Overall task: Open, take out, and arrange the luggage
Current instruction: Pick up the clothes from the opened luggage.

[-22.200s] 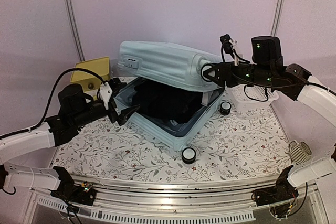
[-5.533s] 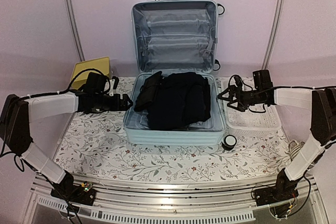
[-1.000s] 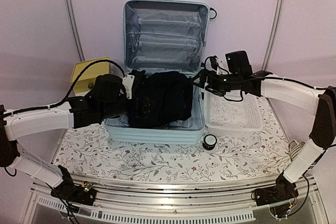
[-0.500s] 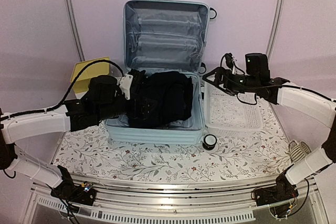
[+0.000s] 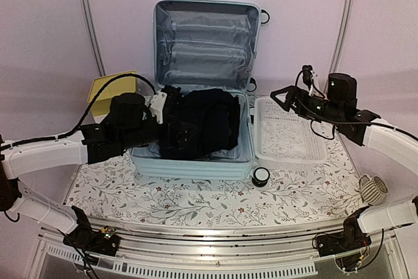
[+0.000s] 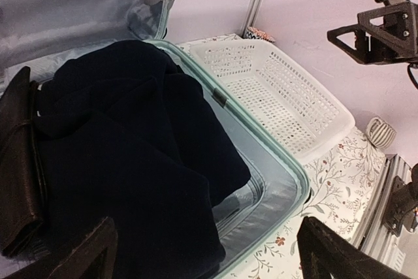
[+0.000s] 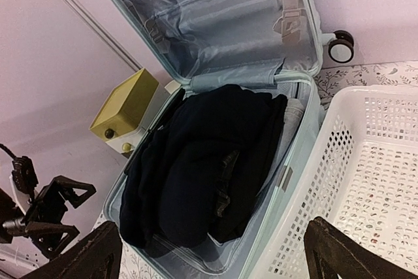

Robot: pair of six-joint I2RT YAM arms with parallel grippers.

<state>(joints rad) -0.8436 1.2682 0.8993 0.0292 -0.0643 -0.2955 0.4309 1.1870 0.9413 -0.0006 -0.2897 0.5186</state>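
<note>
Centre frame in the overhead view, the luggage (image 5: pixel 196 164) lies open on the flowered desk (image 5: pixel 196 207), its grey-lined lid standing upright against the back wall. Dark folded clothes (image 5: pixel 206 125) fill the lower half and hide its floor; how many garments there are cannot be told.

The left claw (image 7: pixel 60 213) is plainest at the lower left of the right wrist view, raised by the case's left side, spread wide and holding nothing. From overhead its fingers blend in, black against black cloth. Its own camera crops its fingers (image 6: pixel 88 253) at the bottom corners. A brownish leathery item (image 6: pixel 16 181) at that view's left edge is cut off and hard to identify.

At right centre overhead, the right claw (image 5: pixel 282 96) hangs above the rear left corner of the white basket (image 5: pixel 290 155), jaws apart and empty. The basket sits just beside the case's right side; the right wrist view crops its right edge. One caster wheel (image 5: pixel 261 176) shows at the case's front right corner. A yellow box (image 5: pixel 108 91) at left is partly covered by the arm's cable.
</note>
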